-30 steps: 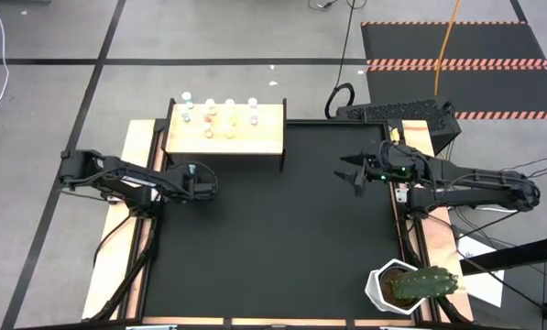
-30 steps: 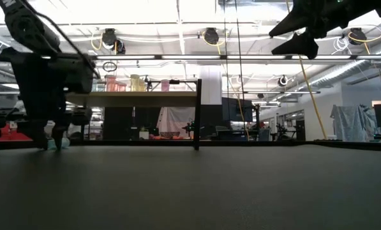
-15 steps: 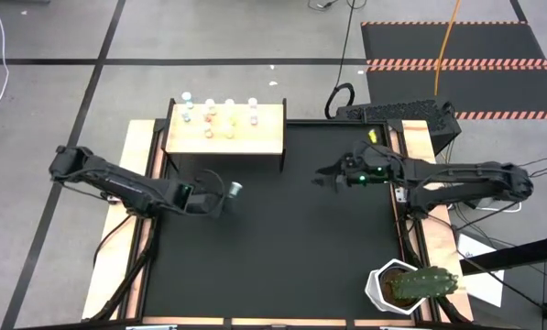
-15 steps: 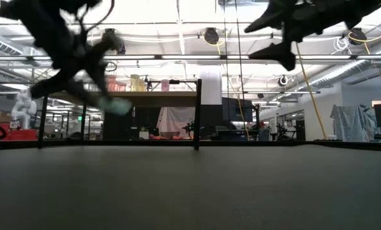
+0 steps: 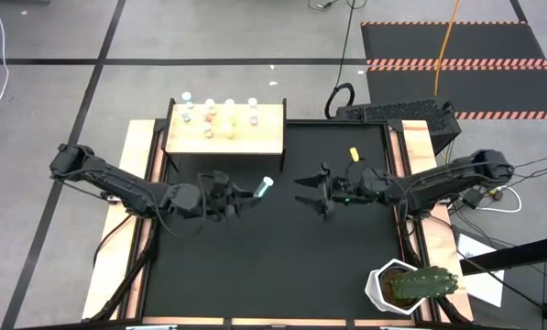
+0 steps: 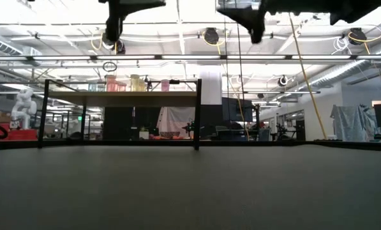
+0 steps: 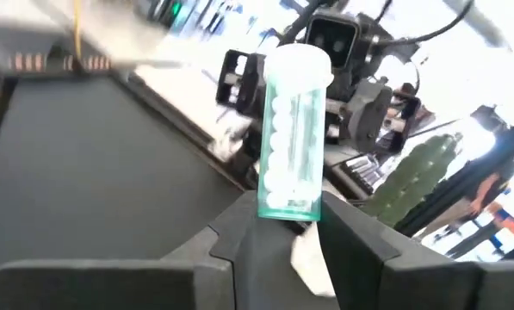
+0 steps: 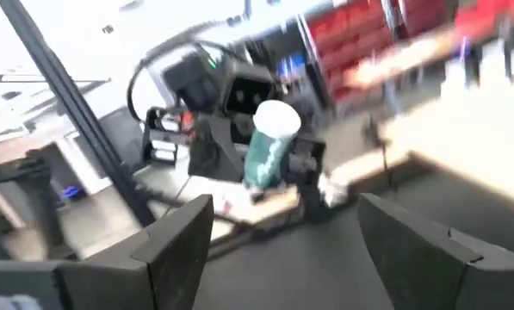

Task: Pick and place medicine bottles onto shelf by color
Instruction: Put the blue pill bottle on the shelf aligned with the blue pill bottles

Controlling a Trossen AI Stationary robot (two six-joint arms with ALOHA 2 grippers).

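We found the left gripper (image 5: 246, 194) closed on a blue medicine bottle (image 5: 264, 187) by its base, held above the black mat just in front of the shelf (image 5: 225, 129), the bottle's long axis pointing cap-first toward the right arm. The right gripper (image 5: 308, 188), jaws spread wide and empty, faced that cap from near by, both arms stretched level toward each other. In our judgement a handover was being lined up; other bottles stood farther back on the shelf.
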